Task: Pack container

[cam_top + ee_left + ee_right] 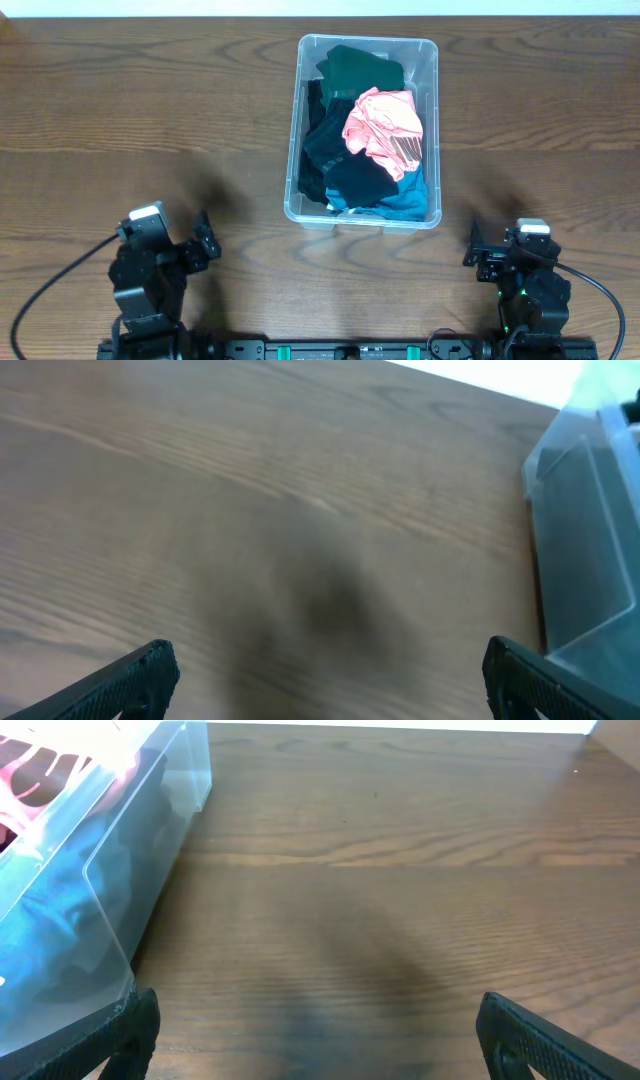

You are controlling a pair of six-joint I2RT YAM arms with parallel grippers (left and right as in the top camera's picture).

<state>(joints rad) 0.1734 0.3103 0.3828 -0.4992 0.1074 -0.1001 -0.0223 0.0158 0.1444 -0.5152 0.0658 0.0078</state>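
We see the container [436, 150] at the middle of the table [120, 120], nearer its far edge, full of loose clothes. A pink garment [383, 130] lies on top against the right wall, over black cloth [328, 150], dark green cloth [358, 68] and teal cloth [402, 203]. No garment shows on the bare wood, so we judge the packing done or nearly so. Both arms sit at the near edge, well apart from the container. The left gripper [330, 672] and the right gripper [318, 1030] each have their fingers spread wide with nothing between them. We would watch three risks. The heap is uneven and the pink garment rides high, so a downward tuck could drag cloth over the rim. A finger catching the wall could slide or tip the light container. A pinch on one layer might lift its neighbours out.
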